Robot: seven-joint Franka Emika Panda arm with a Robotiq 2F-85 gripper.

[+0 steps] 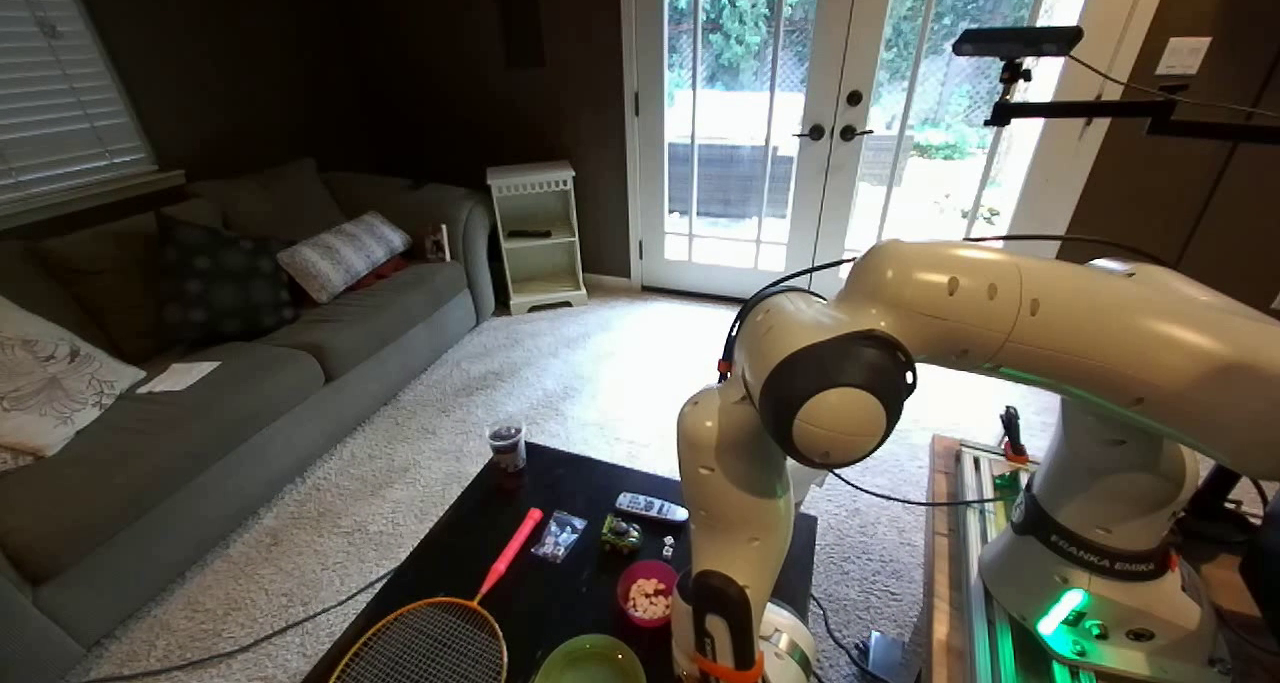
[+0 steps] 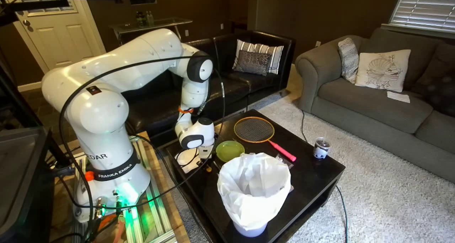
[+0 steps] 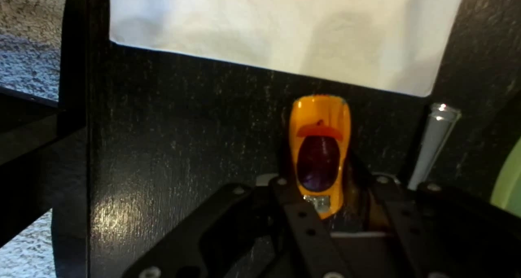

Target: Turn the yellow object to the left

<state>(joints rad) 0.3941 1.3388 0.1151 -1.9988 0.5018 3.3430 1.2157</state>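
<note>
The long, plastic-looking yellow toy car [image 3: 320, 154] lies partly between the gripping jaws of the black two-finger gripper [image 3: 331, 183] and partly ahead, so I judge the approach and grip finished, with the leftward turning remaining.

A yellow toy car [image 3: 320, 156] sits on the table [image 3: 183, 147].

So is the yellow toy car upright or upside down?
Right way up: the wrist view shows the yellow toy car with its dark window on top.
</note>
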